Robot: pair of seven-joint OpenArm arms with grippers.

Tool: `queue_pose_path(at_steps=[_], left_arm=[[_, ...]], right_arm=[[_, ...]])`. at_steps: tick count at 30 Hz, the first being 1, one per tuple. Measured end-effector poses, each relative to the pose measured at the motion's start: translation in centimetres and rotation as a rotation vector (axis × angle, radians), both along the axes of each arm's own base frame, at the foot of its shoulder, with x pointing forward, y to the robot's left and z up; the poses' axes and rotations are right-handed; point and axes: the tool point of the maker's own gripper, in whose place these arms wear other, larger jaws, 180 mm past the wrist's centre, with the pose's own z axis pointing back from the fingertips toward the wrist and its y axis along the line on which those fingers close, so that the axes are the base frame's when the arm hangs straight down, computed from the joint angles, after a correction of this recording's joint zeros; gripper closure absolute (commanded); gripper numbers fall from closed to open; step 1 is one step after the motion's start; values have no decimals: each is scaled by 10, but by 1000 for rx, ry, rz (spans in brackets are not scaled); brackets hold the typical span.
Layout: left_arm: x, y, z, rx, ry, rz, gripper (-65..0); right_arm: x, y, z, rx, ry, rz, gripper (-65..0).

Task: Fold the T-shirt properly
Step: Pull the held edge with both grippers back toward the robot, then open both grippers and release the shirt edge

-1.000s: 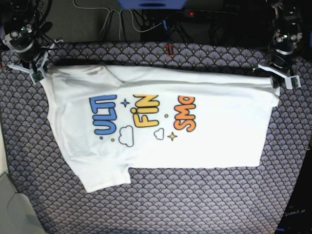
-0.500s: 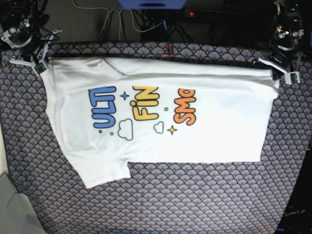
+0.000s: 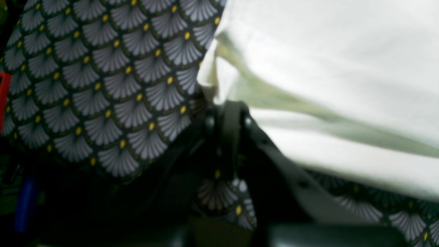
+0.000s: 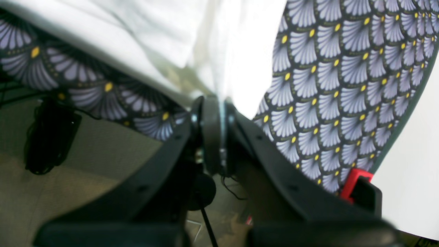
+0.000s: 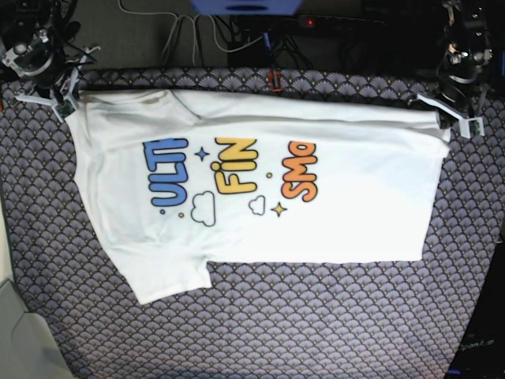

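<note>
t-shirt [image 5: 260, 185] flat, print up, long axis across the surface [image 5: 316, 324] | far edge pinched at both ends | right pincer [image 5: 59, 101] on shoulder corner | left pincer [image 5: 456, 118] on hem corner | rest lies nearer the camera than both, equally close

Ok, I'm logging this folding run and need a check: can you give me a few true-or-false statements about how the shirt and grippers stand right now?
1. The T-shirt lies print side up. True.
2. The left gripper is open and clear of the shirt. False: it is shut on the shirt's edge.
3. The right gripper pinches the shirt at the far edge. True.
4. The tablecloth is plain white. False: it has a dark fan-scale pattern.
5. One sleeve sticks out toward the near side. True.
</note>
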Motion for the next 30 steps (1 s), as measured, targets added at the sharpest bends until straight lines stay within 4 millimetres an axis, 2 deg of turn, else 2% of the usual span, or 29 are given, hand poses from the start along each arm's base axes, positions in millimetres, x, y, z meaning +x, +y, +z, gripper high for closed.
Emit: queue_pose_path(at_steps=[5, 6, 10, 12, 15, 18, 21, 27, 30], left_arm=[[0, 0, 0, 0, 0, 0, -24], [0, 0, 0, 0, 1, 1, -51], [-2, 1, -1, 2, 7, 1, -224], [-3, 1, -2, 3, 9, 3, -263], [-5, 1, -3, 3, 14, 3, -266], [-13, 1, -7, 3, 34, 3, -266], [-14, 1, -6, 3, 39, 2, -266], [-6, -6, 12, 16, -10, -27, -262], [0, -13, 23, 14, -48, -35, -261]], right_arm=[[0, 0, 0, -1, 2, -1, 0], [0, 0, 0, -1, 2, -1, -10], [-1, -1, 0, -4, 5, -1, -116], [-2, -1, -1, -5, 9, -2, -169], [-3, -1, -2, -6, 12, -3, -217], [-2, -2, -1, -6, 9, -6, -222], [-3, -15, 4, -22, -5, -48, -222], [-4, -26, 9, -37, -21, -82, -221], [3, -26, 12, -35, -41, -83, -221]])
